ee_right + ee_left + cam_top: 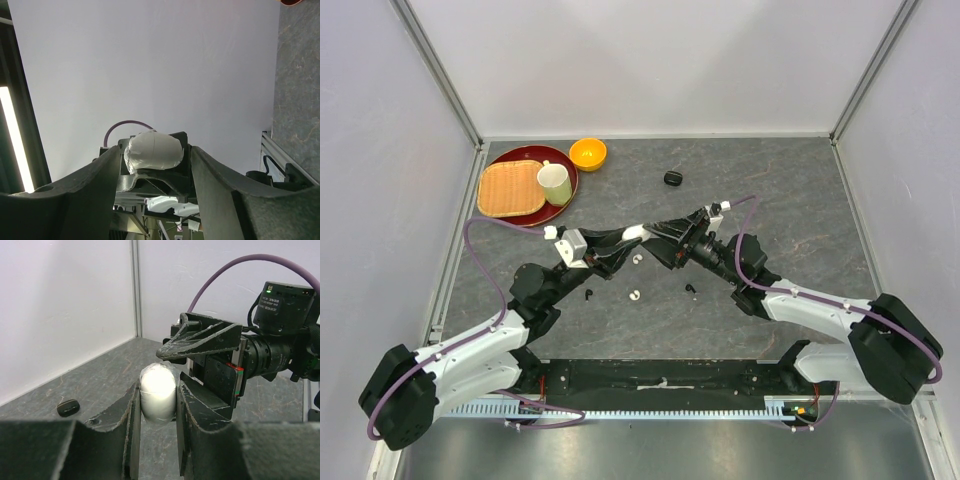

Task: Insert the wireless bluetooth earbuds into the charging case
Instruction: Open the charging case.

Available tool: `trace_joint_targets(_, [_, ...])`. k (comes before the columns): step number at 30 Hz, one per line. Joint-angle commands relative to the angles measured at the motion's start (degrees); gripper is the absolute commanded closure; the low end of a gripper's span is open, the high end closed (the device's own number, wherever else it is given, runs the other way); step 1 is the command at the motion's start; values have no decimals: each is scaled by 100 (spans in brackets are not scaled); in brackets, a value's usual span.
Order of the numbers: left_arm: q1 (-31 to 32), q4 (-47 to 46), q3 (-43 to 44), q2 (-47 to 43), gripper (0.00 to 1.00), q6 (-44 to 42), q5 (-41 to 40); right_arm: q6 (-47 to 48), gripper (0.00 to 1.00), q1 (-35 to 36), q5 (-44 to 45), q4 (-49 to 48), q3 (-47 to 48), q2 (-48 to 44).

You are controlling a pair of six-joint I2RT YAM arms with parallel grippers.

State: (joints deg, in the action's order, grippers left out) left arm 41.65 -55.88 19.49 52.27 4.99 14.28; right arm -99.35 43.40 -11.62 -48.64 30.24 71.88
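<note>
1. Your bench (800,200) is a matt, dark grey slab veined like marble. Plain white walls (650,60) close it in, with aluminium posts (440,70) at the back corners.
2. At the far left, a round glossy red tray (525,148) carries a squarish woven basket (510,188) and a pale green mug (555,183). A smooth orange bowl (587,153) sits just beside the tray's rim.
3. Your left tool (157,407) is clamped tight on the white charging case (158,385), a smooth pebble shape. Its scuffed black fingers (131,415) press both flanks and hold the case up over the middle of the bench.
4. The earbuds lie loose on the bench near the arms, none in a case. From the left you have the left black earbud (588,293), the near white earbud (634,295), the far white earbud (637,258) and the right black earbud (690,289). They are too small to show any detail.
5. The black charging case (672,178), a small dark oval, lies well apart from them, toward the back wall.
6. Your right tool (155,155) faces the left one with its jaws parted. One finger stands on either side of the white charging case, with a gap on each side, and it grips nothing.
</note>
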Motion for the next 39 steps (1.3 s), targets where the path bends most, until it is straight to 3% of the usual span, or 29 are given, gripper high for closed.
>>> trace_joint_targets(1, [19,-292,64,46,98,-209,171,-269,34,37,54,-776,-79,107])
trace_joint_targets(5, [28,-292,55,64,98,-174,180,-260,34,46,-86,-910,17,256])
trace_joint_targets(12, [27,-301,38,64,98,-192,83,-313,51,81,-42,-945,-27,239])
trace_joint_targets(15, [28,-301,55,108,98,-166,101,-296,54,81,-42,-936,-18,248])
trace_joint_targets(17, [28,-301,64,117,98,-139,127,-287,63,81,-60,-980,-9,265])
trace_joint_targets(19, [28,-222,82,125,96,-34,101,-260,78,81,-86,-1103,0,300])
trace_joint_targets(24, [28,287,196,20,76,203,48,-155,92,81,-148,-1262,61,336])
trace_joint_targets(28, [19,525,205,-76,55,265,48,-85,95,81,-122,-1183,79,344])
trace_joint_targets(30, [19,761,283,-138,35,257,22,-15,96,81,-113,-1078,140,344])
trace_joint_targets(39, [28,614,319,-95,34,230,74,83,98,99,-95,-910,167,336])
